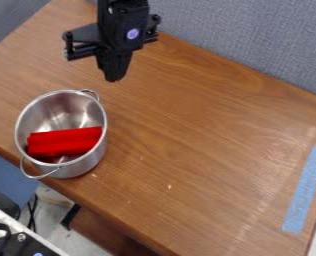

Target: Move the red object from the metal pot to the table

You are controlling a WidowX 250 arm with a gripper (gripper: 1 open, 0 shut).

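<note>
Lying potted, red object (63, 143) below-left of jaws

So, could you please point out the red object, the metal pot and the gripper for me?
red object (63, 142): camera view, middle of its upper face.
metal pot (95, 153): camera view, outer wall on the right side.
gripper (113, 74): camera view, lower tip of the closed fingers, above the table.

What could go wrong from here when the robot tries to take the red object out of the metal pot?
1. The red object lies across the metal pot, almost wall to wall, so the fingers may hit the rim.
2. The pot looks light and stands near the table edge; a lift could drag it off.
3. The pincer is shut and is not above the pot; it must open first.
</note>
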